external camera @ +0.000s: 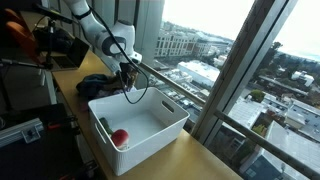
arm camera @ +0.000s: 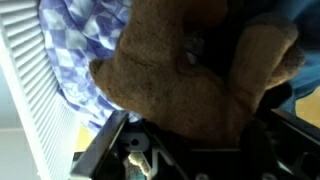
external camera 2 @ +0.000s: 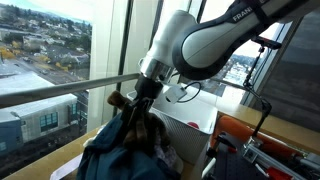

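The arm (external camera 2: 215,40) reaches down from above, with the claw (external camera 2: 134,103) at its lower end, close to the window rail (external camera 2: 60,88). The counter (external camera: 68,100) runs under everything below the claw. The white bin (external camera: 160,135) sits on the counter, below the claw and just to one side, its near rim close to the fingers in an exterior view.

A heap of blue cloth (external camera 2: 125,150) lies right under the claw, beside the bin. In the wrist view another cloth shows as blue-and-white checks, just past the toy.

A brown plush toy (arm camera: 190,80) sits at the claw's tips, above the cloth, and fills most of the wrist view. In an exterior view a brown bit (external camera 2: 119,100) sticks out beside the fingers. The toy is pressed right up to the claw, but the fingers are only partly in sight. I cannot tell whether the claw grips it, or whether the jaws stand wide or narrow.

A red ball (external camera: 120,137) lies in the bin, in a corner, lower than the claw and well apart from it.
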You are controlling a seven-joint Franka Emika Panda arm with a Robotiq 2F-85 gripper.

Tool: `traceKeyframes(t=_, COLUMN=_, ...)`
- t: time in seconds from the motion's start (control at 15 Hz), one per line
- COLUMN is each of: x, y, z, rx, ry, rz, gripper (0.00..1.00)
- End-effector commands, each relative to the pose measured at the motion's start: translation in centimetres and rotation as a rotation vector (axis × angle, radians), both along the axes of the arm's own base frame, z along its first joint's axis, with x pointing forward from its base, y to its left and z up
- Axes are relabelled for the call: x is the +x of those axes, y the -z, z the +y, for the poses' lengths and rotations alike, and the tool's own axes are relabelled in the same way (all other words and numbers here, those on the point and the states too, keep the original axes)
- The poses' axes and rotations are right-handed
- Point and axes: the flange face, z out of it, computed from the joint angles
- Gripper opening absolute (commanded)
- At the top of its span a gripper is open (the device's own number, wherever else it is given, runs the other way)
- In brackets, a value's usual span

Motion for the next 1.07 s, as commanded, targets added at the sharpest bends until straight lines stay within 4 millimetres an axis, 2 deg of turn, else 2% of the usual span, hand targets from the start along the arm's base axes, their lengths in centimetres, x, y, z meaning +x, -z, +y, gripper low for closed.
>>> traceKeyframes(t=0.0, x=1.3, y=-5.3, z=-1.6, rx=-0.003, ry=0.045, rz=-0.059, gripper=0.68)
traceKeyframes(t=0.27, x=2.1, y=-11.2, z=-3.4, rx=0.016, ry=0.083, rz=-0.141, gripper=0.97)
traceKeyframes(t=0.53, x=1.8, y=-14.8, z=-4.0, rx=0.024, ry=0.098, rz=-0.184, gripper=1.00)
traceKeyframes(t=0.8, x=1.2, y=-15.7, z=-4.6, rx=0.021, ry=0.108, rz=-0.200, gripper=1.00)
traceKeyframes(t=1.0, x=0.8, y=-14.2, z=-7.1, rx=-0.021, ry=0.117, rz=-0.194, gripper=1.00)
